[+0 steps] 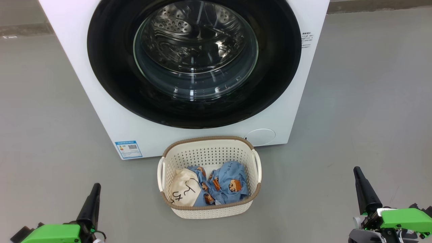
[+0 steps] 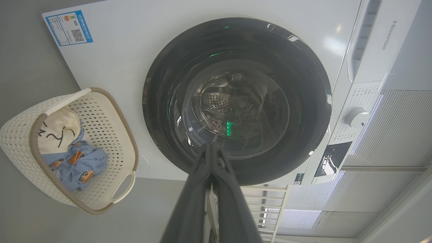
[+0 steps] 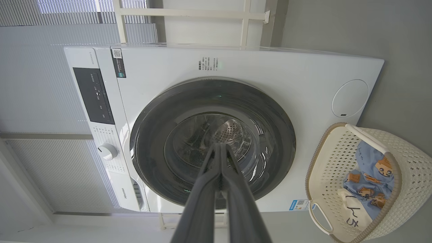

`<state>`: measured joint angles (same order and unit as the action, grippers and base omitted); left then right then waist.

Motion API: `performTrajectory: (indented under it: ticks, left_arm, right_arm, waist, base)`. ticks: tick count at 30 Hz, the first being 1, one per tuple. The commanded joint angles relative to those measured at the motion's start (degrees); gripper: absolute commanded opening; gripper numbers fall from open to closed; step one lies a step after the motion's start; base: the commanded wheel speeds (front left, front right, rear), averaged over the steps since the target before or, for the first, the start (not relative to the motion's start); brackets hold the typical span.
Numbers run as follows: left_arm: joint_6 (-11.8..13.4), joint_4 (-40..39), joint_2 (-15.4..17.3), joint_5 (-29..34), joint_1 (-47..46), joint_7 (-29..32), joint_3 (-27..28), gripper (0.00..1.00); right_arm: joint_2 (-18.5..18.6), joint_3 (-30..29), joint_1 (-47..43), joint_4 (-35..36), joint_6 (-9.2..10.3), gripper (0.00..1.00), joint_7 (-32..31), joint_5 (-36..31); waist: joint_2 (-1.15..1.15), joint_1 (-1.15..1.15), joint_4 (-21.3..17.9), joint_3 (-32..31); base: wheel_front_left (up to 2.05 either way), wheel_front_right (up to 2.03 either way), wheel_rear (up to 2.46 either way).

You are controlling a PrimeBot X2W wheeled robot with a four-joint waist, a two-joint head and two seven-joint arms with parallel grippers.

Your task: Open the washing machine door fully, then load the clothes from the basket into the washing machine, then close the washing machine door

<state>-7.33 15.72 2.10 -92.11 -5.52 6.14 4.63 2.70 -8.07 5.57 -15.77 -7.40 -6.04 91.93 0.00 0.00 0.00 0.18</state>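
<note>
The white washing machine [image 1: 101, 101] stands ahead with its round black-rimmed door [image 1: 111, 67] flush against the front, closed. On the floor before it sits the cream basket [image 1: 209, 152] holding the clothes [image 1: 226, 187]: light-blue printed pieces and a cream piece with black marks. My left gripper [image 1: 97, 185] rests low at the left, fingers together, empty. Low at the right my right gripper [image 1: 355, 168] is likewise shut and empty. In the left wrist view the left gripper [image 2: 210, 145] points at the door [image 2: 162, 101]. The right gripper [image 3: 220, 145] faces the door [image 3: 276, 135] too.
Grey floor [image 1: 364, 101] spreads on both sides of the washer and basket. A control panel with a white dial [image 3: 107, 151] lies on the washer's upper front. A blue label [image 1: 128, 149] and a round white flap [image 1: 260, 136] sit low on the front. White slatted blinds [image 2: 388, 135] hang behind.
</note>
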Motion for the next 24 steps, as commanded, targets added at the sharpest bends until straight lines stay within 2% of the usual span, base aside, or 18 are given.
performTrajectory:
  ticks: [1,24]
  left_arm:
    - [-0.2,-1.7,0.8,-0.1,-0.7,0.3,1.9,0.00]
    - [-0.2,-1.7,0.8,-0.1,-0.7,0.3,1.9,0.00]
  right_arm:
    - [0.2,1.6,0.6,1.7,-0.09,0.00,-0.4,0.3]
    - [0.2,1.6,0.6,1.7,-0.09,0.00,-0.4,0.3]
  waist:
    - [0.00,0.00,0.0,0.0]
    - [0.00,0.00,0.0,0.0]
  base:
    - [0.00,0.00,0.00]
    - [0.00,0.00,0.00]
